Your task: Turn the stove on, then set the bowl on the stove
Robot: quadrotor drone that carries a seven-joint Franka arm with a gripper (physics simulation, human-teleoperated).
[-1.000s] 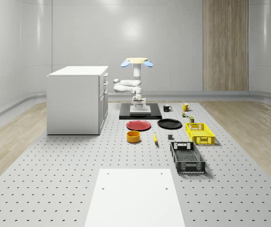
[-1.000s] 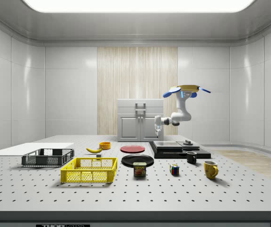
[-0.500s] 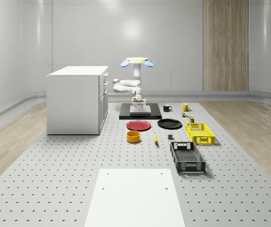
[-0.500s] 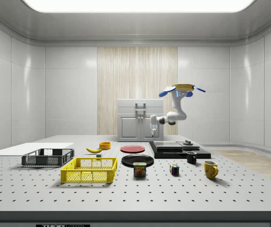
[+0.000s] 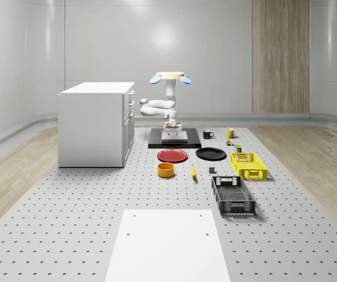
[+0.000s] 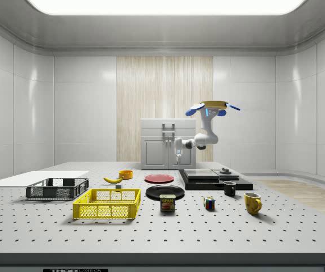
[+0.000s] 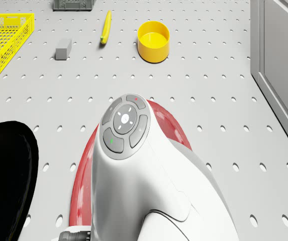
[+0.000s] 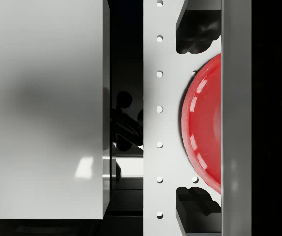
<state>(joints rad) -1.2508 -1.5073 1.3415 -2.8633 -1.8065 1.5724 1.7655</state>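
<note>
The yellow bowl (image 5: 166, 170) (image 6: 126, 174) (image 7: 154, 41) stands upright on the table, in front of the red plate (image 5: 173, 155) (image 7: 174, 128) (image 8: 204, 123). The black stove (image 5: 174, 140) (image 6: 213, 178) with its silver top (image 8: 42, 108) lies behind that plate. The drone (image 5: 170, 76) (image 6: 206, 106) hovers above the stove. The arm reaches down, and my gripper (image 5: 173, 126) (image 6: 178, 154) (image 8: 195, 123) hangs open and empty over the stove's front edge and the red plate's rim, well short of the bowl. Dark fingers (image 8: 195, 29) stand wide apart.
A white cabinet (image 5: 94, 123) stands at the whole-scene view's left. A banana (image 5: 193, 171), grey block (image 7: 63, 49), black plate (image 5: 210, 154), yellow basket (image 5: 249, 165) and black basket (image 5: 233, 195) lie to the right. Two mugs (image 6: 229, 188) sit beside the stove. A white mat (image 5: 167, 244) is in front.
Drone and arm have drifted toward the side view's left, carrying the gripper from above the stove top to its front edge near the red plate. The bowl has not moved.
</note>
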